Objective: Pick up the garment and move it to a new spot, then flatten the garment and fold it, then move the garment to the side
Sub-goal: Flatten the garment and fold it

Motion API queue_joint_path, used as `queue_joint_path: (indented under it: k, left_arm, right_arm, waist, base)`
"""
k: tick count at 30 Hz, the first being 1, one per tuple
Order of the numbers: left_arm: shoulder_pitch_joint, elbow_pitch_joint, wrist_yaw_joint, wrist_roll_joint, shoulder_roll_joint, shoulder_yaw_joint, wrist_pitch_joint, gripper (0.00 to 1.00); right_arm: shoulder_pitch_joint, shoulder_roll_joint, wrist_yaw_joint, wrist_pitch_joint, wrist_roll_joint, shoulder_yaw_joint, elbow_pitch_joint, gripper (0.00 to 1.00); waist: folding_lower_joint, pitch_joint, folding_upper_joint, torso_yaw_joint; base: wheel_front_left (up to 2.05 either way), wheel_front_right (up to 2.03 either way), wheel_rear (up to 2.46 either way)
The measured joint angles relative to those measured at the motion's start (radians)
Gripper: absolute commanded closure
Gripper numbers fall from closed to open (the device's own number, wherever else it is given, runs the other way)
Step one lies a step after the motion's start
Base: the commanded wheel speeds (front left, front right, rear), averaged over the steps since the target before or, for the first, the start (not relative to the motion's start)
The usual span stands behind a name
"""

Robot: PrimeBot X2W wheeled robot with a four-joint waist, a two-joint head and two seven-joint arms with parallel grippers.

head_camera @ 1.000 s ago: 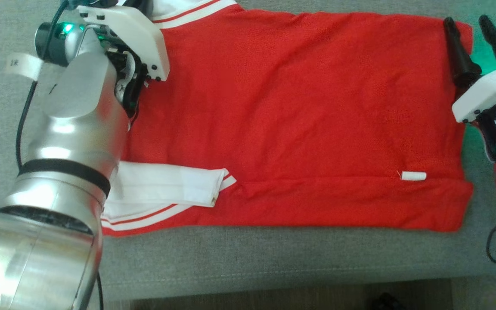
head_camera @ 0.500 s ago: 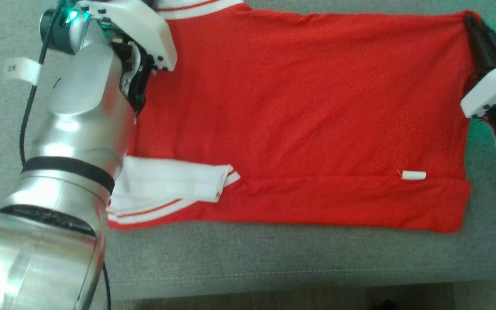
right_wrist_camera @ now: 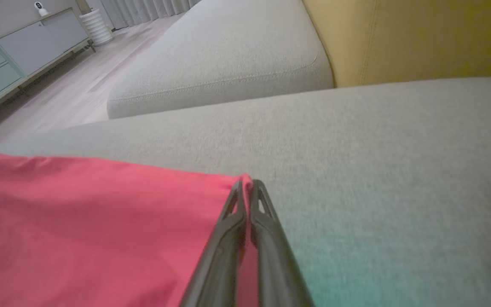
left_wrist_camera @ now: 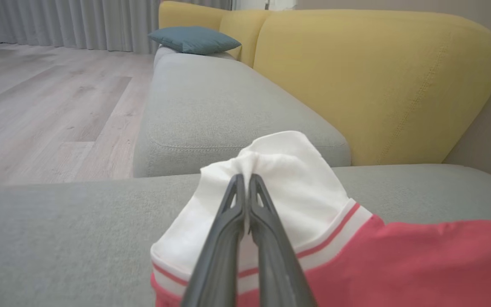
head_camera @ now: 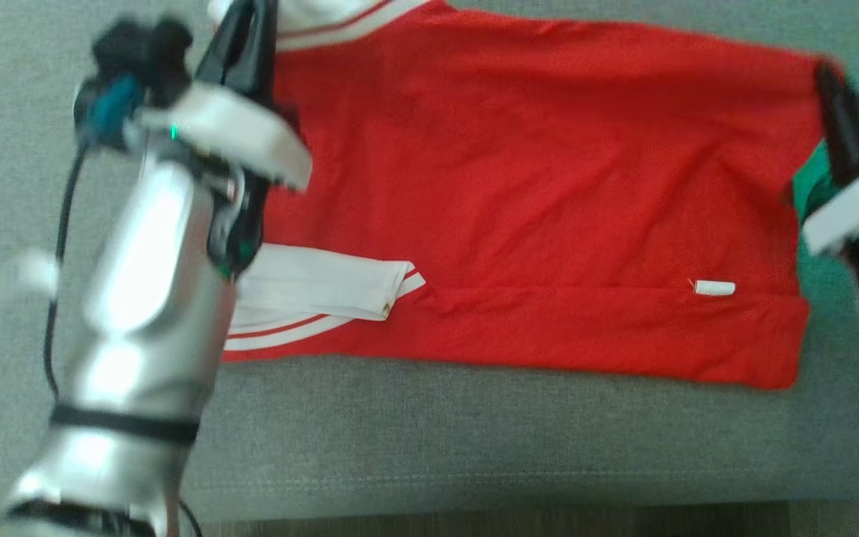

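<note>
Right gripper, wide open a second ago, now pinches the far right corner of the red garment. Left gripper clamps its white sleeve, far left. Both arms stretch across the grey sofa seat it lies on.

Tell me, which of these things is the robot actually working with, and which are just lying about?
In the job: red garment, pinched by the left gripper at its white sleeve and the right gripper at a red corner.
Just around: grey sofa seat, blue cushion, yellow backrest, cabinet.
</note>
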Motion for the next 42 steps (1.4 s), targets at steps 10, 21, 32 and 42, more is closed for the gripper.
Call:
queue_joint_path:
  k: [10,21,32,42]
  left_arm:
    - [0.392,-0.313,0.003,0.022,0.002,0.084,-0.007,1.0]
    - [0.529,-0.241,-0.006,-0.002,-0.019,0.103,-0.007,0.54]
    - [0.595,-0.233,0.032,0.004,-0.025,0.145,-0.007,0.0]
    - [0.695,-0.467,0.123,0.142,-0.016,0.162,-0.007,0.0]
  right_arm:
    - [0.22,0.058,0.0,-0.036,0.036,-0.025,-0.094,1.0]
    - [0.382,0.109,0.0,-0.03,0.015,-0.076,-0.186,1.0]
    - [0.531,0.205,0.0,-0.034,-0.118,-0.136,-0.327,0.0]
    - [0.563,0.277,0.0,-0.079,-0.302,-0.197,-0.512,0.0]
  waist:
    - [0.0,-0.037,0.0,0.005]
    - [-0.0001,-0.084,0.0,0.003]
    - [-0.0001,-0.132,0.0,-0.015]
    - [-0.0001,-0.2,0.0,-0.022]
  base:
    - [0.0,0.0,0.0]
    - [0.0,0.0,0.0]
    - [0.0,0.0,0.0]
    - [0.0,0.0,0.0]
